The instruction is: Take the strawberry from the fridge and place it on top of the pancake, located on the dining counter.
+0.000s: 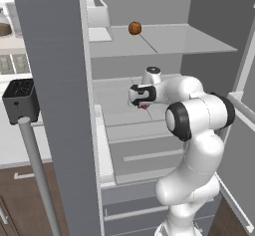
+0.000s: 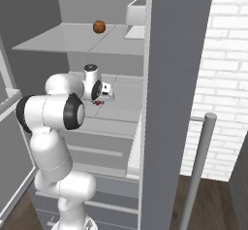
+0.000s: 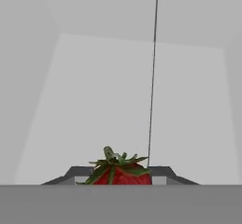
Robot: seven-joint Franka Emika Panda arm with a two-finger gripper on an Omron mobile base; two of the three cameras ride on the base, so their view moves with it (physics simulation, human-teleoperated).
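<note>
With my dark two-finger gripper (image 3: 119,176) reaching into the tall grey fridge (image 1: 55,80), the tiny red strawberry with green leaves (image 3: 120,171) sits right between my fingertips, leafy end up, and I judge I'm clamped on it. Outward lies the pale grey shelf (image 3: 127,100). Next move: back straight out toward me.

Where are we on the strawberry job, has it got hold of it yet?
Done: the fridge stands open and the arm has reached in over the middle shelf. In hand: the strawberry sits between the fingers of the gripper, apparently gripped. Left: pull it out, drive to the dining counter and set it on the pancake.
</note>
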